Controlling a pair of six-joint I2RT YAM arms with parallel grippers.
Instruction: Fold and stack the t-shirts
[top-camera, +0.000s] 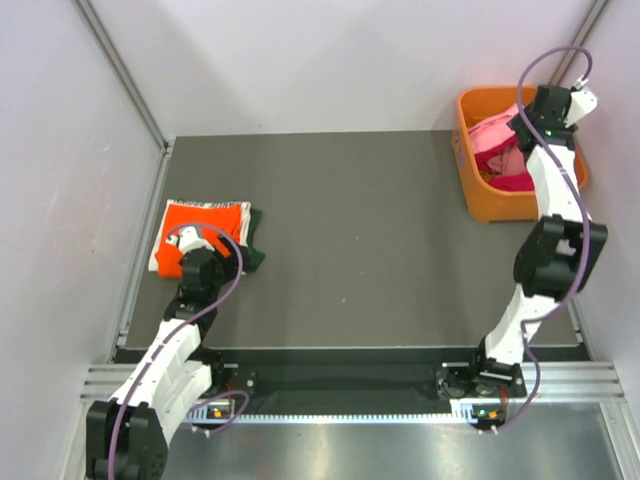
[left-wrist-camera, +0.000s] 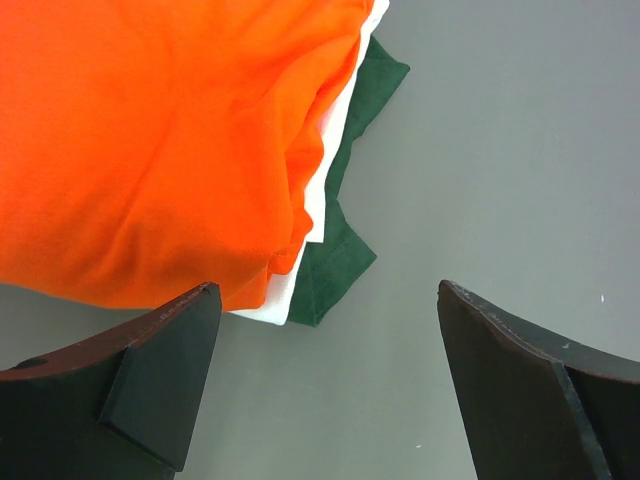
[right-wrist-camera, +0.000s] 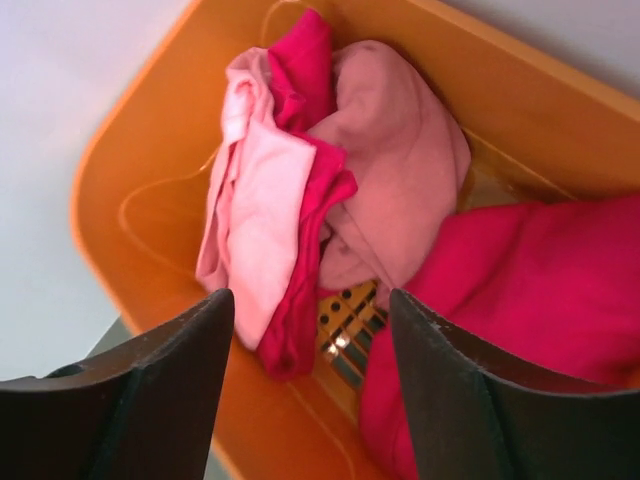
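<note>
A folded stack lies at the table's left: a bright orange t-shirt (top-camera: 205, 222) on top, a white one (left-wrist-camera: 330, 160) under it and a dark green one (left-wrist-camera: 340, 255) at the bottom. My left gripper (left-wrist-camera: 325, 375) is open and empty, just off the stack's near right corner. Crumpled light pink (right-wrist-camera: 265, 210) and magenta (right-wrist-camera: 520, 300) t-shirts lie in the orange basket (top-camera: 495, 205) at the back right. My right gripper (right-wrist-camera: 310, 380) is open and empty, hovering above the shirts in the basket.
The dark grey table (top-camera: 380, 250) runs between the stack and the basket. White walls stand close on the left, back and right. A metal rail (top-camera: 330, 385) runs along the near edge by the arm bases.
</note>
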